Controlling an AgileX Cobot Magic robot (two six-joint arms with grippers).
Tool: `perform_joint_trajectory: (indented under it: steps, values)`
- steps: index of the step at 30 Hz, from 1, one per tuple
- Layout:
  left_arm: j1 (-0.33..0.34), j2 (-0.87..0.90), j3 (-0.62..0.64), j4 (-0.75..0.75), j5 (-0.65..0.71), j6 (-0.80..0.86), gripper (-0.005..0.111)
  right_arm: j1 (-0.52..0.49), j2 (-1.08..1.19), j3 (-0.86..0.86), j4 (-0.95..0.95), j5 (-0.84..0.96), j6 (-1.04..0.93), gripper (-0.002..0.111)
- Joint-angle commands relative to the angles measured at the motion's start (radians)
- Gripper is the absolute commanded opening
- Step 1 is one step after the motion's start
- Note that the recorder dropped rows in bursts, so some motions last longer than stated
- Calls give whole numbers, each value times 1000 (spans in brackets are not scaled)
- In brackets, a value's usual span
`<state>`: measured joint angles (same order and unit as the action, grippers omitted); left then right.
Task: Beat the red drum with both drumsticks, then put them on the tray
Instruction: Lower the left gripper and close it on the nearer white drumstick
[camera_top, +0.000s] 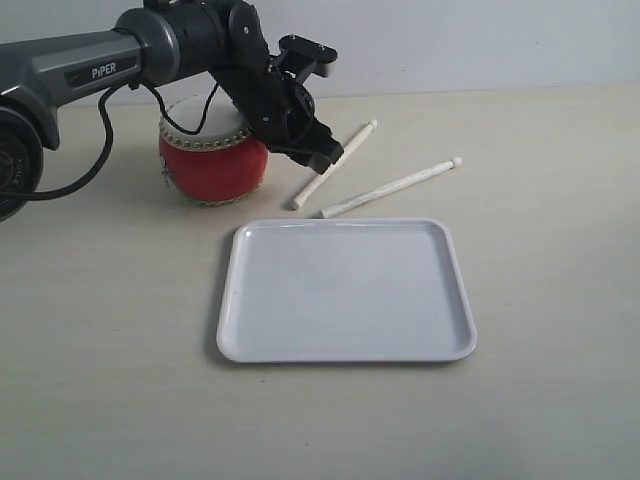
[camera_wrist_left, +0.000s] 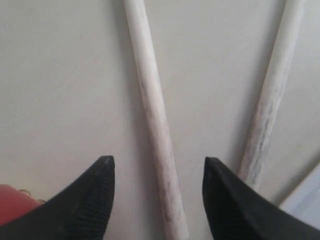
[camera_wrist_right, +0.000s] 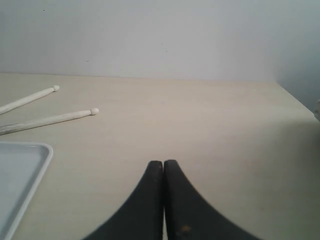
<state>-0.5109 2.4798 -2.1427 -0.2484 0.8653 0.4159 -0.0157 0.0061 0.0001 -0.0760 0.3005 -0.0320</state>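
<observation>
Two drumsticks (camera_top: 390, 187) on table (camera_top: 550, 300) — one red drum (camera_top: 205, 168), one tray (camera_top: 340, 290).

The red drum (camera_top: 213, 170) has cream skin and gold studs; drumsticks (camera_top: 390, 187) pale cream, tray (camera_top: 340, 295) white, table (camera_top: 550, 260) beige.

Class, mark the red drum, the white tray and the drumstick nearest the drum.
Small red barrel-shaped drum (camera_top: 205, 170): exterior view, red side wall.
Flat white rectangular plastic tray (camera_top: 345, 290): exterior view, bare floor.
Pale cream wooden drumstick nearest the drum (camera_top: 357, 141): exterior view, shaft near tip.
</observation>
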Motion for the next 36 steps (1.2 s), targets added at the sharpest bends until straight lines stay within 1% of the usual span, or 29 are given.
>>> perform_joint_trajectory:
  steps: [1,6,9,12,16,20,36]
  values:
    - [-2,17,-1,1,6,-5,53,-2,-6,0,-1,-17,1,0]
    - [-13,17,-1,10,11,-5,53,-2,-6,0,-1,-17,1,0]
    - [-28,15,-3,49,20,-5,53,-2,-6,0,-1,-17,1,0]
    - [-41,15,-29,90,44,-54,53,-2,-6,0,-1,-17,1,0]
    - [-40,15,-91,88,118,-67,53,-2,-6,0,-1,-17,1,0]
    - [-40,15,-126,94,148,-84,53,-2,-6,0,-1,-17,1,0]
    - [-41,79,-128,132,116,-84,53,-2,-6,0,-1,-17,1,0]
